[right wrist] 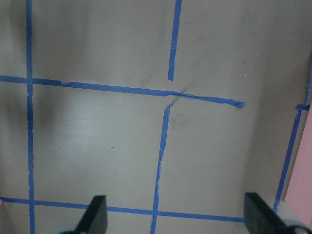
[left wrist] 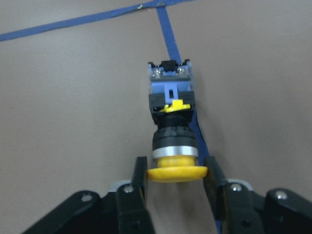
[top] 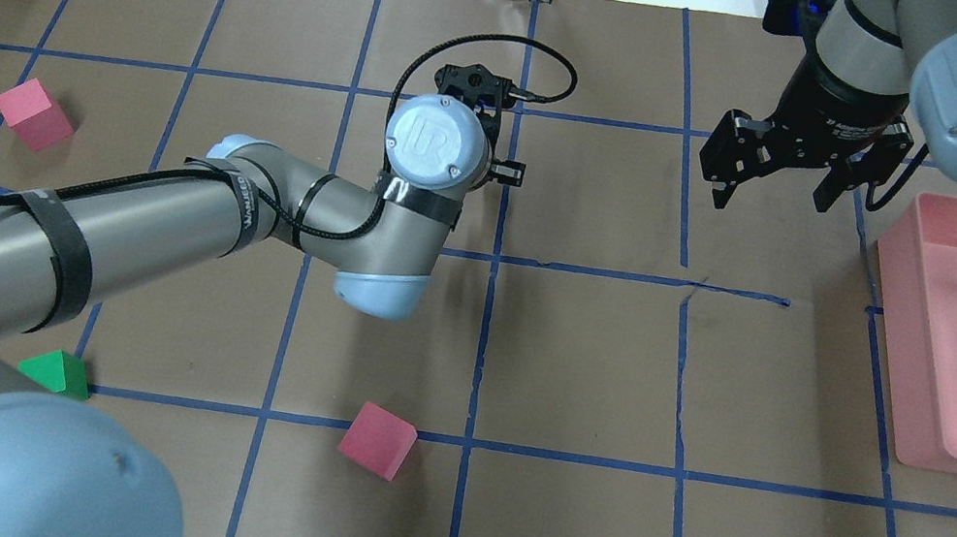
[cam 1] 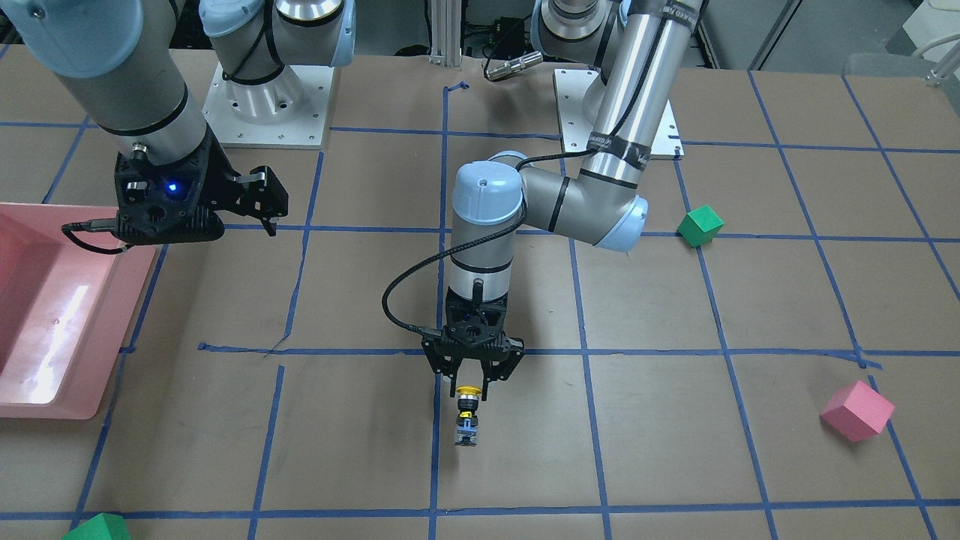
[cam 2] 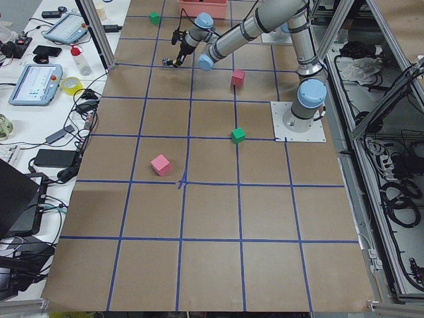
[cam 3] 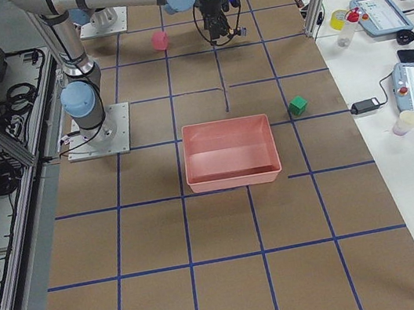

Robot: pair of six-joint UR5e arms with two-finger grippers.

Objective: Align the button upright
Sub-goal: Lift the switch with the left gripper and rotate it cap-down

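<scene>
The button [cam 1: 466, 420] has a yellow mushroom cap, a black body and a blue-grey base. It is held on its side above a blue tape line near the table's middle, cap toward me, base away from me. My left gripper [cam 1: 469, 385] points down over it, and its fingers [left wrist: 140, 180] press both sides of the yellow cap [left wrist: 176, 173]. In the overhead view the left wrist hides the button. My right gripper [cam 1: 264, 202] hangs open and empty above the table near the pink bin, and its fingers [right wrist: 97, 214] are wide apart.
A pink bin [cam 1: 45, 315] stands on the table on my right side. A green cube [cam 1: 700, 225] and a pink cube [cam 1: 857, 410] lie on my left side. Another pink cube [top: 377, 440] lies near my base, and a green cube [cam 1: 97, 527] sits at the far edge.
</scene>
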